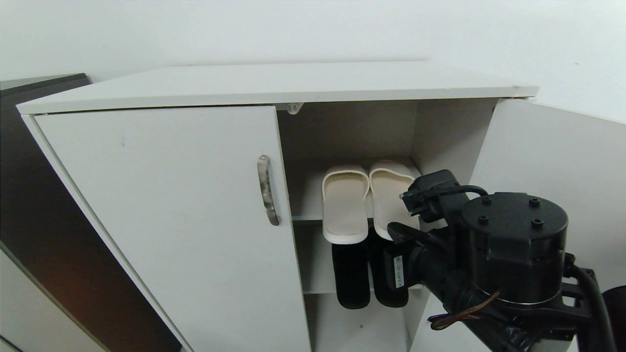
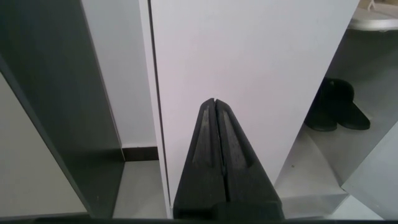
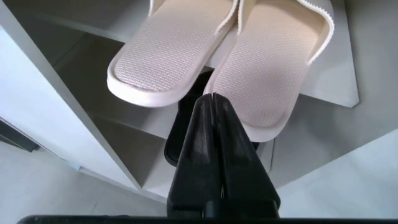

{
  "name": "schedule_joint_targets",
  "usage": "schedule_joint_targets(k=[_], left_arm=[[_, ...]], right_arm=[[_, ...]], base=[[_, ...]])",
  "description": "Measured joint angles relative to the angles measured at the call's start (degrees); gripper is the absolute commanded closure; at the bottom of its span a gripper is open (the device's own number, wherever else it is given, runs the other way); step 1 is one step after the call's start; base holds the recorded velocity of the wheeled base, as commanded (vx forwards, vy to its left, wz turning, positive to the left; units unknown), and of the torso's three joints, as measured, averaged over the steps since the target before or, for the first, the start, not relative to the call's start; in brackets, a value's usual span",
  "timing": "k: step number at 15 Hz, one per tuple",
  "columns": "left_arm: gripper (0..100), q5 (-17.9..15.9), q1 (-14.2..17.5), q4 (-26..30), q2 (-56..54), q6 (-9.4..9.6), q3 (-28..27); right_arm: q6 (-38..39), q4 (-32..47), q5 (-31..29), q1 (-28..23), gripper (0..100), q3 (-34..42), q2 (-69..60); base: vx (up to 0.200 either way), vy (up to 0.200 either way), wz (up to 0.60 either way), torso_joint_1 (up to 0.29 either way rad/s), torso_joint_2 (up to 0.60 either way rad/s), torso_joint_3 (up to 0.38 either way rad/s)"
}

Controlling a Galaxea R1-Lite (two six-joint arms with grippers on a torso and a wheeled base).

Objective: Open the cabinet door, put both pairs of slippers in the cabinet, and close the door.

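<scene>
The white cabinet (image 1: pixel 274 83) has its right door (image 1: pixel 547 156) swung open and its left door (image 1: pixel 171 220) closed. A white pair of slippers (image 1: pixel 345 205) lies on the upper shelf, heels hanging over the edge. A black pair (image 1: pixel 351 274) lies on the shelf below. My right gripper (image 3: pixel 213 99) is shut with nothing in it, just in front of the white slippers (image 3: pixel 186 50) and above the black ones (image 3: pixel 186 99). My left gripper (image 2: pixel 214 106) is shut and empty, facing the closed left door (image 2: pixel 249 56). Both black slippers show beyond that door's edge.
A metal handle (image 1: pixel 267 195) sits on the left door's right edge. A dark piece of furniture (image 1: pixel 44 195) stands close to the cabinet's left side, with a narrow strip of floor (image 2: pixel 140 186) between. My right arm (image 1: pixel 513 244) stands between the open door and the shelves.
</scene>
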Motion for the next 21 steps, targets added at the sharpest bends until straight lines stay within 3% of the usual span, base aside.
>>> schedule_joint_targets(k=[18,21], left_arm=[[100,0.04,0.05,-0.02,0.00,-0.16,0.02],[100,0.04,0.02,-0.09,0.00,-0.13,0.00]], right_arm=[[0.22,-1.11,0.05,-0.11,100,0.46,1.21],[0.22,-1.33,0.18,-0.59,100,0.72,1.24]], base=[[-0.200,0.000,0.00,0.001,0.00,0.003],[0.000,0.000,0.00,0.000,0.00,0.000]])
